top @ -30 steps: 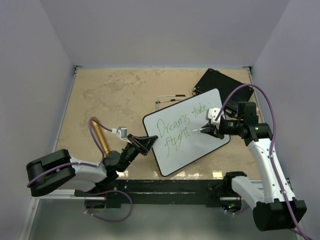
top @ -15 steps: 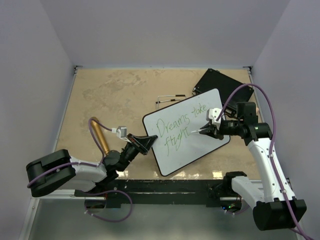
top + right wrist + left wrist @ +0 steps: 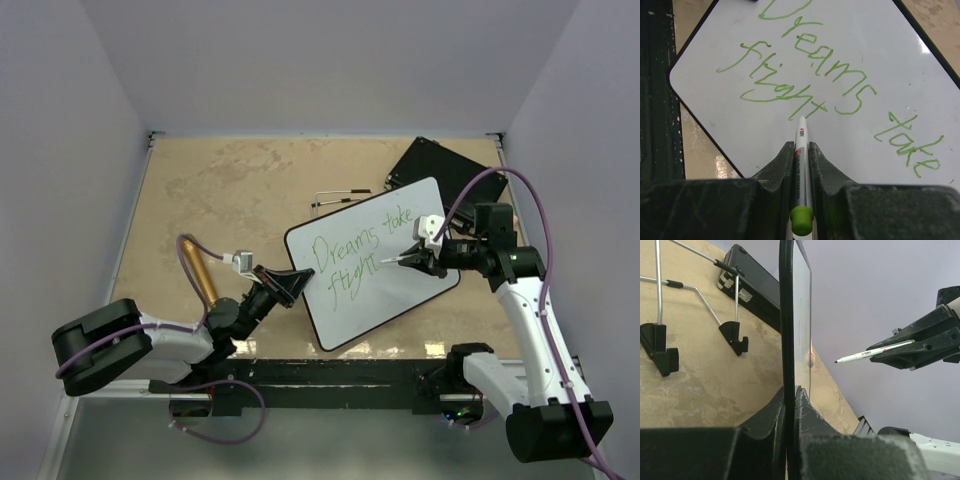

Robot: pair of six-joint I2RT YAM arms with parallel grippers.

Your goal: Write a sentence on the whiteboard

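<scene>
Green-capped marker [image 3: 801, 167] clenched in my right gripper [image 3: 801, 146], tip just off the whiteboard [image 3: 400, 285] by "flight", my left gripper [image 3: 790, 396] clamped on its edge, whiteboard askew on the tan table [image 3: 220, 190], right of centre.

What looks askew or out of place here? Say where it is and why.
The whiteboard lies skewed to the table edges, its left edge clamped by the left gripper. Its far corner overlaps a black hard case, and the green writing slopes uphill. Nothing looks spilled or damaged.
</scene>
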